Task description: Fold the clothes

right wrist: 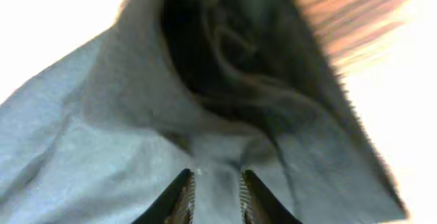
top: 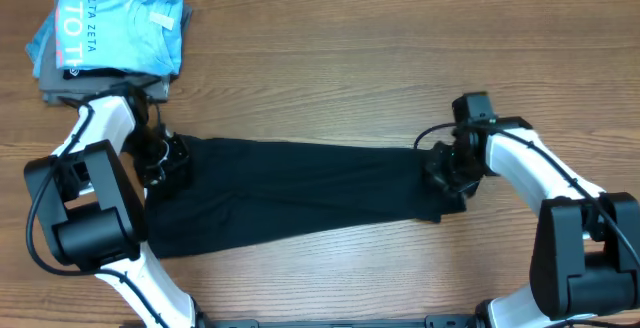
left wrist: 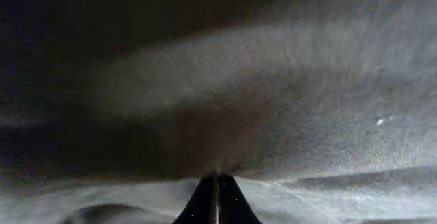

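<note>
left pincer (left wrist: 216,183) tips together, clamped on black T-shirt (top: 300,193) edge | right pincer (right wrist: 213,195) opening, letting go of a fold at its other end | shirt lies stretched on worktop (top: 350,58) between the two pincers | beyond left pincer, well apart from right: light blue T-shirt (top: 120,23) atop grey folded garments (top: 58,93)

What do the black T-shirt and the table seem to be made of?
The black T-shirt: soft matte fabric, likely cotton knit; it lies in soft creases. The table: wood or wood-look laminate, smooth; brown grain lines show.
</note>
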Motion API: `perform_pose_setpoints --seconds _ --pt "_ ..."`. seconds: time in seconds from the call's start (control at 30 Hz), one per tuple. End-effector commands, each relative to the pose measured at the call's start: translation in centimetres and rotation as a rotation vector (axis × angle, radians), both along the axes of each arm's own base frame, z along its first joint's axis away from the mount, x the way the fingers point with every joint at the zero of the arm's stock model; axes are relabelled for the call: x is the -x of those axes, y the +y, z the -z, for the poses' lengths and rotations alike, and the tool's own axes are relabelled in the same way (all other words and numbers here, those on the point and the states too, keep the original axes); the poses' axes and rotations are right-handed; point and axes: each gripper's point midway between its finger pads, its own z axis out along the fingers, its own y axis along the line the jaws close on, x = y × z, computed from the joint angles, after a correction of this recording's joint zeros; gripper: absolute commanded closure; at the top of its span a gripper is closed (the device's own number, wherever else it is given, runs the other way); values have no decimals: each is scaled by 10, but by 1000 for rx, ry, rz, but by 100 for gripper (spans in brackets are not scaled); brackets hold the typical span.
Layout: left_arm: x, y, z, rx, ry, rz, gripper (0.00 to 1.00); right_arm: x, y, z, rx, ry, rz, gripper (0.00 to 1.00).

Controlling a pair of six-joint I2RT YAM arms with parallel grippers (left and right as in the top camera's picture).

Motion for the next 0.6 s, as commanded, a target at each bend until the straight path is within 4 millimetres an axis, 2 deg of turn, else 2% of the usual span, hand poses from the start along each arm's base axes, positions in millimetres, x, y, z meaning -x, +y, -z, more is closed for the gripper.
perform_pose_setpoints --seconds 0.0,0.07,0.1,0.17,0.23,0.27,0.33,0.37,0.4,0.47,0.57 --pt "-23 22 -24 -97 -24 48 96 -36 -36 -42 134 -72 51 68" --pt "-30 23 -41 -100 -35 51 96 -43 -53 -61 183 -81 55 56" --pt "-34 23 -49 -101 -40 55 96 -46 -60 -70 192 -88 48 41" --pt "-39 20 -62 -96 -50 60 96 -52 -69 -83 193 -107 23 21" --pt "-42 14 -72 -76 -58 65 94 -54 -78 -88 190 -122 -18 5" --pt "-43 9 -75 -59 -62 66 89 -54 -81 -88 190 -125 -33 0" --pt "-46 -1 -79 -20 -72 67 64 -50 -90 -84 192 -114 -26 0" --pt "-46 -5 -79 -2 -73 69 39 -48 -94 -81 192 -107 -15 0" --pt "-46 -9 -79 9 -72 72 2 -46 -96 -78 189 -103 -6 0" --pt "-46 -15 -79 20 -70 82 0 -44 -92 -68 145 -107 -24 0" --pt "-46 -21 -79 22 -73 111 0 -41 -69 -54 9 -139 -121 0"
